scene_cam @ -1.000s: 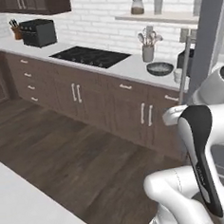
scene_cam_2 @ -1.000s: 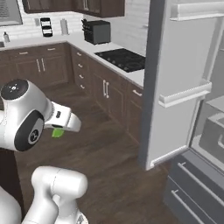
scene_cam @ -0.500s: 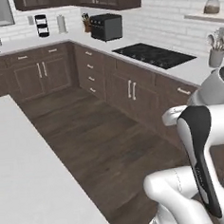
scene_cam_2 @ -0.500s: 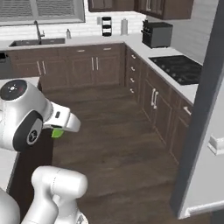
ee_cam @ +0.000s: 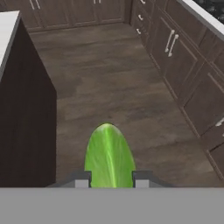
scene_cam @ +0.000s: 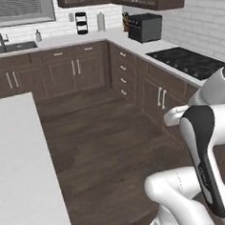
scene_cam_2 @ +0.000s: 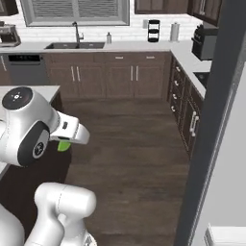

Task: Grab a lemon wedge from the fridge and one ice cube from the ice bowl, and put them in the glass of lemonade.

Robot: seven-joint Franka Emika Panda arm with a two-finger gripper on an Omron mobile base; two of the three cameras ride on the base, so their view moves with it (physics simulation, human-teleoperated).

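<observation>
My gripper (ee_cam: 109, 180) is shut on the lemon wedge (ee_cam: 108, 155), a small yellow-green piece that sticks out between the two dark fingertips (ee_cam: 81, 179) over the wooden floor. From the right base view the lemon wedge (scene_cam_2: 63, 145) peeks out under the white hand, where the gripper (scene_cam_2: 66, 142) hangs beside the island. A tall grey slab of the fridge (scene_cam_2: 218, 120), its door seen edge-on, fills the right side of that view. The ice bowl and the glass of lemonade are out of view.
A white-topped island (scene_cam: 18, 169) with a dark side (ee_cam: 26, 113) stands to the left. Brown cabinets run along the back and right walls, with a sink (scene_cam_2: 74, 45), a black cooktop (scene_cam: 189, 60) and a dark toaster (scene_cam: 145, 26). Bare wooden floor (scene_cam: 102, 134) lies between.
The whole scene has swung as the base turned: the fridge slid off to the right and the sink wall and island came into view. The wedge stays in the gripper.
</observation>
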